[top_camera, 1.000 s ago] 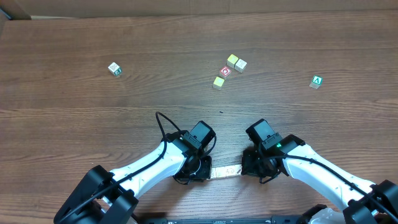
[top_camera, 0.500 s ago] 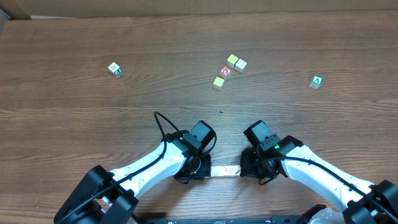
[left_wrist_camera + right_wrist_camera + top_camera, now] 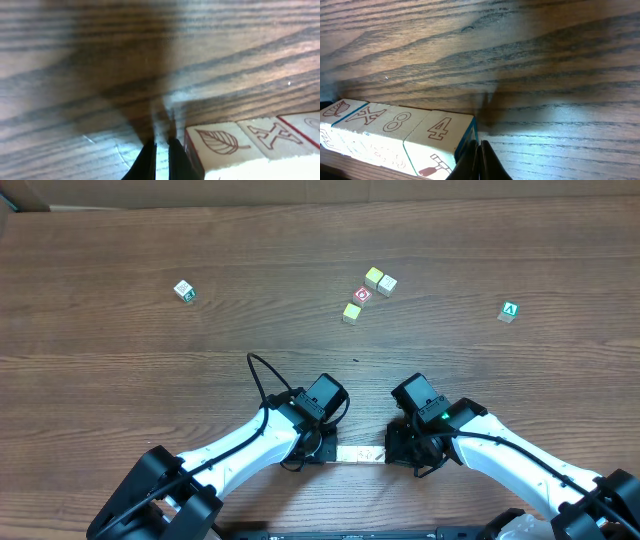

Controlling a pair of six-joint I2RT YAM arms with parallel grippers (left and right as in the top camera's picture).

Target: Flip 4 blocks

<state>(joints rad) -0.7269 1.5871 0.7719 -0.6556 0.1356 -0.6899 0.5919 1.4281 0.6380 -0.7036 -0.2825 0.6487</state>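
Observation:
The blocks (image 3: 362, 453) lie in a tight row near the table's front edge, cream faces up with reddish prints. In the right wrist view the row reads leaf, X, 8, 4 (image 3: 439, 130); the left wrist view shows its leaf end (image 3: 217, 142). My left gripper (image 3: 328, 452) is shut, empty, its right finger (image 3: 177, 160) against the row's left end. Shut and empty too, my right gripper (image 3: 393, 451) presses its fingertips (image 3: 479, 161) on the teal side of the 4 block. The wrists hide both ends of the row from above.
Loose cubes lie farther back: a white one (image 3: 183, 290) at left, two pale ones (image 3: 380, 280), a red-faced one (image 3: 362, 295) and a yellowish one (image 3: 351, 311) in the middle, a green A cube (image 3: 509, 311) at right. A black cable (image 3: 258, 375) loops off the left arm.
The right gripper has edged a little to the left against the row's end. The left gripper has shifted a little too; the loose cubes have stayed put.

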